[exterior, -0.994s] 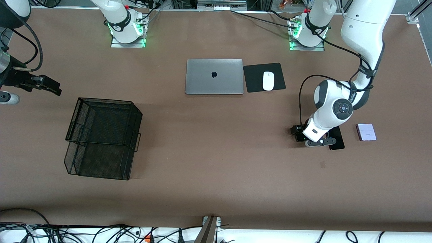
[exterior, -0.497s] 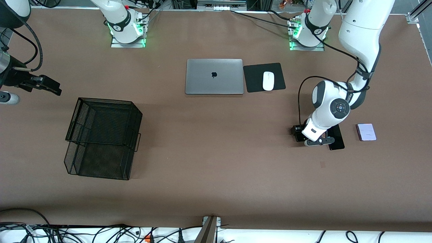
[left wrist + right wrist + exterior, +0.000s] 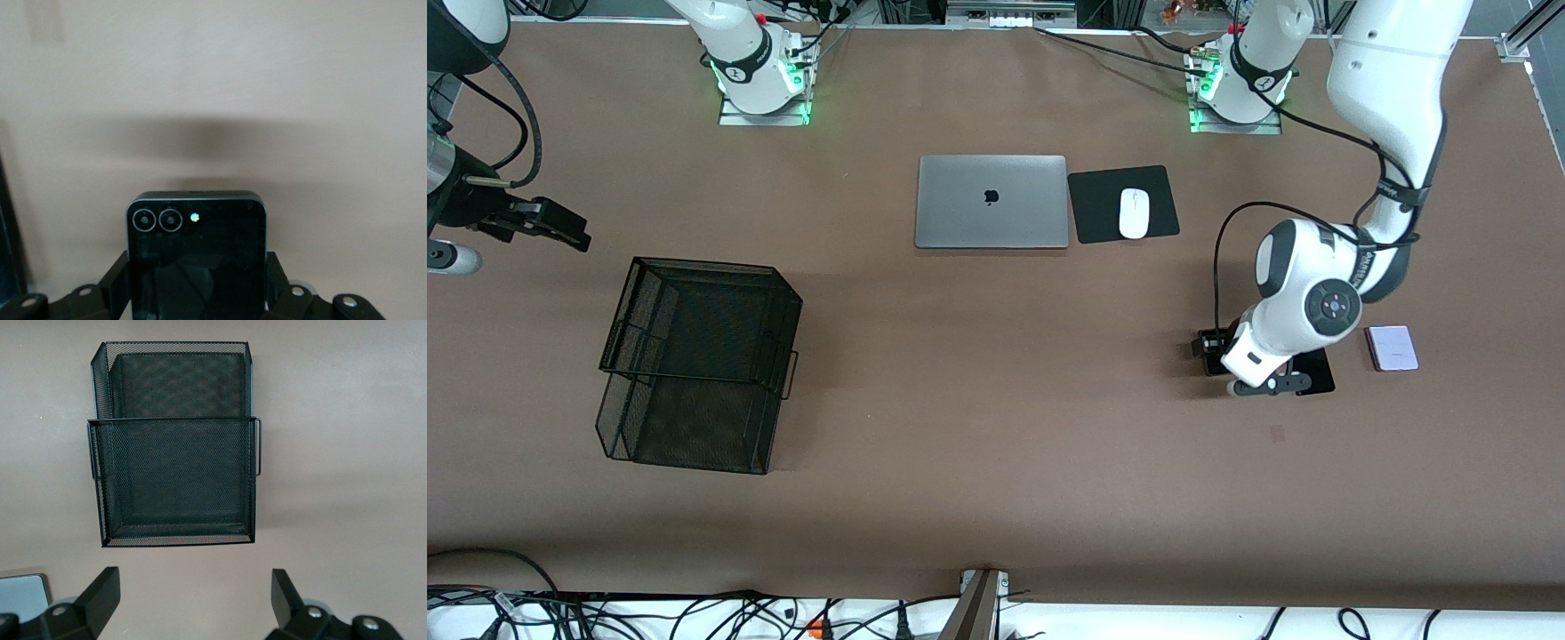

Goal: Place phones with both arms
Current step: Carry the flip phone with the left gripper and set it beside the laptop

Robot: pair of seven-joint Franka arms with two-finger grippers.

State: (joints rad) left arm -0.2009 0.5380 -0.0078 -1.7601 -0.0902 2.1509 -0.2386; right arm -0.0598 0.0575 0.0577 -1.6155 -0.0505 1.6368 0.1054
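A small black flip phone [image 3: 1213,353] is held just above the brown table toward the left arm's end. My left gripper [image 3: 1218,348] has lifted it a little. In the left wrist view the gripper [image 3: 197,293] has a finger [image 3: 117,280] pressed against each side of the flip phone [image 3: 197,253]. The long black slab phone [image 3: 1319,370] lies beside it, partly hidden under the left arm; its edge shows in the left wrist view [image 3: 7,253]. The lavender-white phone [image 3: 1392,348] lies beside the slab phone, closer to the table's end. My right gripper [image 3: 560,229] waits open and empty [image 3: 193,600] at the right arm's end.
A black mesh basket [image 3: 698,360] stands toward the right arm's end and shows in the right wrist view [image 3: 175,480]. A closed grey laptop [image 3: 991,202] and a white mouse [image 3: 1134,213] on a black pad [image 3: 1094,209] lie farther from the front camera.
The left arm's wrist and elbow have shifted a little above the flip phone. The flip phone has been lifted a little off the table; the other phones and the right arm have not moved.
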